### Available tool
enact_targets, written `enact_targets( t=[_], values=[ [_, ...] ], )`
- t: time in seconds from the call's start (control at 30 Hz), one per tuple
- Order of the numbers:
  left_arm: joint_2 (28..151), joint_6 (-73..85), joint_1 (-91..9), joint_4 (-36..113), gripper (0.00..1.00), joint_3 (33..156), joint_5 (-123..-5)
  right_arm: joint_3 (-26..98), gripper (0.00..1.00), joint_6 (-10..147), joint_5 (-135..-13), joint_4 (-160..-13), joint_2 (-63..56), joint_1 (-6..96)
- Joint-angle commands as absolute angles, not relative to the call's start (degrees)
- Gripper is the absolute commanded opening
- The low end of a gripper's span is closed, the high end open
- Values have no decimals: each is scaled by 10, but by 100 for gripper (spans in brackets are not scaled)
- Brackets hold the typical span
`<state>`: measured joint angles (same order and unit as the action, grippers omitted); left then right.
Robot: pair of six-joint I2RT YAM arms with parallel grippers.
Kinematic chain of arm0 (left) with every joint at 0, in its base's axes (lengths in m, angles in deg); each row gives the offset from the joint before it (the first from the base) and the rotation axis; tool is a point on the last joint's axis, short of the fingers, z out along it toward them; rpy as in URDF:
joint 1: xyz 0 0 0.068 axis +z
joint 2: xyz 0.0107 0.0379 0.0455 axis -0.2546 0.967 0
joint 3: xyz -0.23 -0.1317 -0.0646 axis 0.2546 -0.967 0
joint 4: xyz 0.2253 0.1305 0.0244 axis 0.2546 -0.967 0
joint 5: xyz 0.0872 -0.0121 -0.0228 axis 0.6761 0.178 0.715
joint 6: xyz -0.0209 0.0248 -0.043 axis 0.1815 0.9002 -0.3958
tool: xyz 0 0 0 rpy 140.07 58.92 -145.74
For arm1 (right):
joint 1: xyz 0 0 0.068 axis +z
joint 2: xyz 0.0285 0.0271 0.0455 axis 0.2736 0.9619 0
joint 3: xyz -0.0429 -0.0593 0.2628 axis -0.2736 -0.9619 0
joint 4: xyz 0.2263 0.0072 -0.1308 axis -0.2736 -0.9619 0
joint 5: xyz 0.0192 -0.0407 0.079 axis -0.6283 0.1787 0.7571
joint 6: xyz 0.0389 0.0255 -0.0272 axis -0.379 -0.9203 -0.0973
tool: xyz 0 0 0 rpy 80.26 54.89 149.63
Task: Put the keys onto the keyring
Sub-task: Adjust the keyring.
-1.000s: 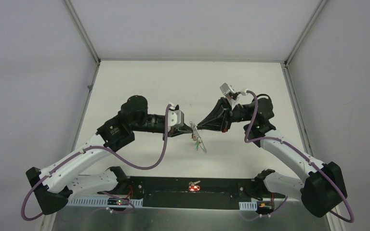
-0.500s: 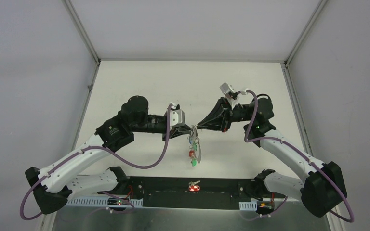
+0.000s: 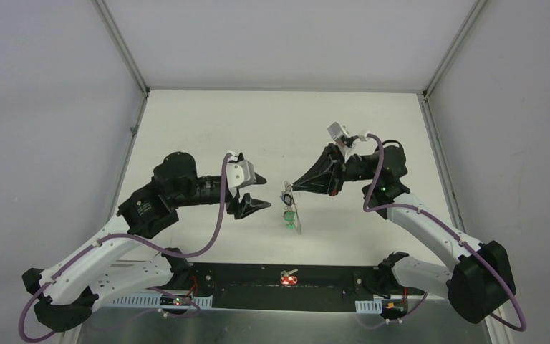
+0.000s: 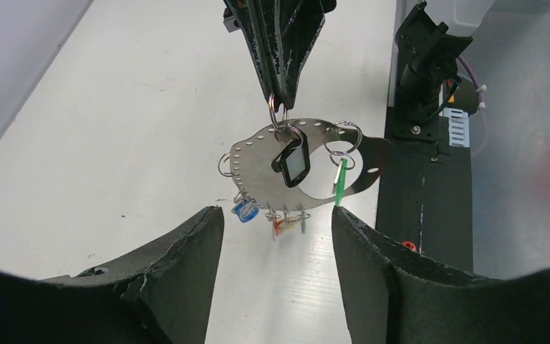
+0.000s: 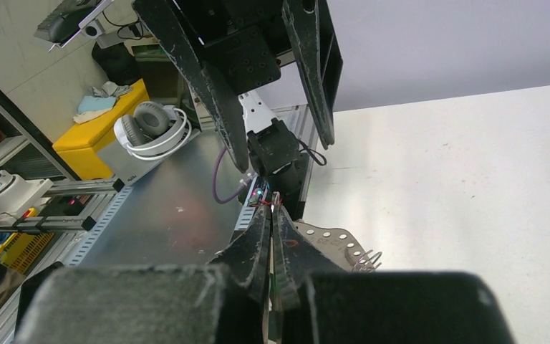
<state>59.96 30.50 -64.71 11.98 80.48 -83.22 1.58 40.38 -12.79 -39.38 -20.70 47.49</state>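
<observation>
Hanging keyring (image 4: 256,162) clenched in right jaws; left jaws spread, near, not touching.

The top external camera, above and behind the arm bases, faces down across the white bench (image 3: 258,129) toward its far edge. The left wrist camera looks closely along the left pincer (image 4: 276,213) at the right pincer (image 4: 279,100); the right wrist camera faces back. All share the grey perforated metal keyring (image 4: 258,165).

I see a silver-grey keyring (image 4: 258,168), holes dotted along its rim, a green key (image 4: 339,185), a black fob (image 4: 291,161), the white desk (image 4: 114,143).
</observation>
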Motion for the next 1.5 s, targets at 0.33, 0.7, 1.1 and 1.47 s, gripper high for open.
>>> enact_targets(
  t=[0.33, 0.7, 1.1, 1.47],
  values=[
    [592, -64, -652, 129, 67, 713, -702, 13, 0, 416, -290, -501, -261, 460],
    [613, -150, -651, 129, 67, 677, -693, 88, 0, 424, -493, -819, -295, 458],
    [625, -153, -652, 129, 67, 683, -692, 123, 0, 369, -531, -910, -281, 458],
    [624, -119, -652, 130, 67, 702, -686, 102, 0, 411, -472, -862, -290, 456]
  ],
)
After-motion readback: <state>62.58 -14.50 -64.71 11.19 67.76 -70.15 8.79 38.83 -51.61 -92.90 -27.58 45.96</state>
